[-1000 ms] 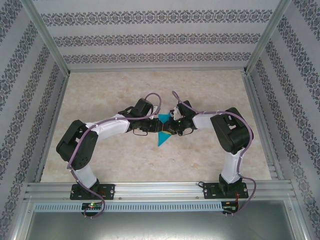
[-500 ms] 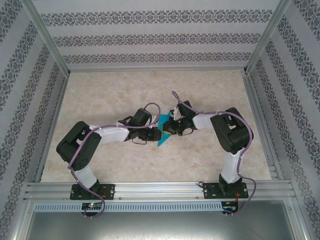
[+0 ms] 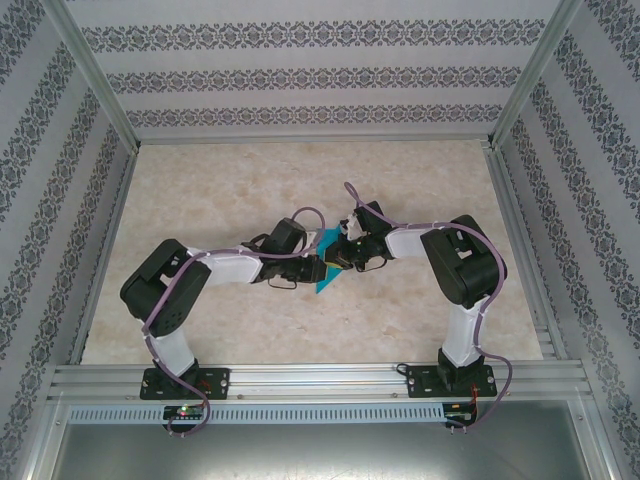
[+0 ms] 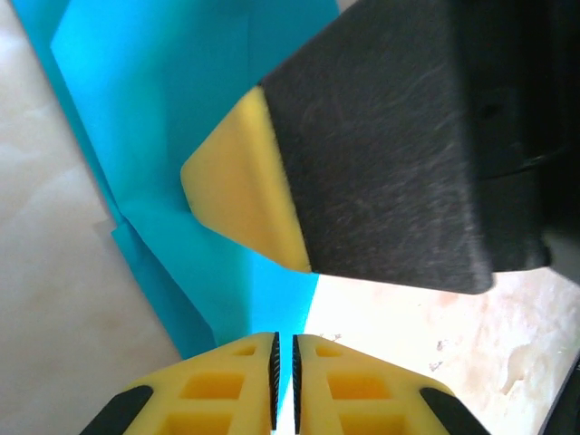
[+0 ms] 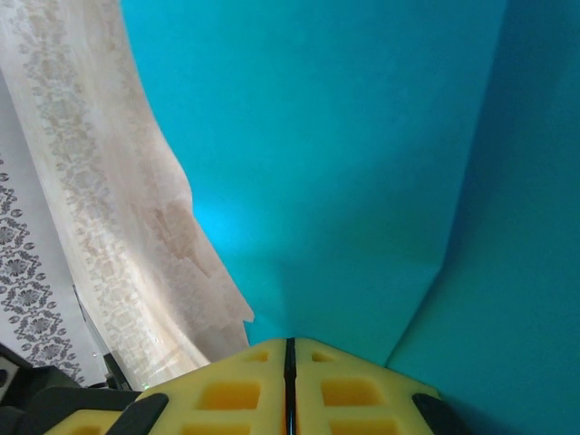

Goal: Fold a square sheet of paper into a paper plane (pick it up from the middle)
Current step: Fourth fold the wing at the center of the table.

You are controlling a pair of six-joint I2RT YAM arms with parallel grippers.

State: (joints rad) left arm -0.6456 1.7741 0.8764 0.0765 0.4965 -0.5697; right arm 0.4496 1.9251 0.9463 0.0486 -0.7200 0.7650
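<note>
My right claw [image 5: 290, 373] is pressed together on the folded teal paper [image 5: 344, 163]. The sheet runs straight up from its fingertips, with a crease climbing on the right. To the left of that claw the marbled desk [image 5: 109, 181] shows behind the paper's edge.

My left claw [image 4: 284, 385] is still closing over the paper, its yellow pads nearly meeting over the lower edge. Just ahead and to the right of it, a black, yellow-tipped finger [image 4: 381, 154] of the right claw lies against the same sheet.

From overhead, the two claws meet tip to tip over the middle of the desk. The paper stands between them, with a teal corner poking out on their near side.
</note>
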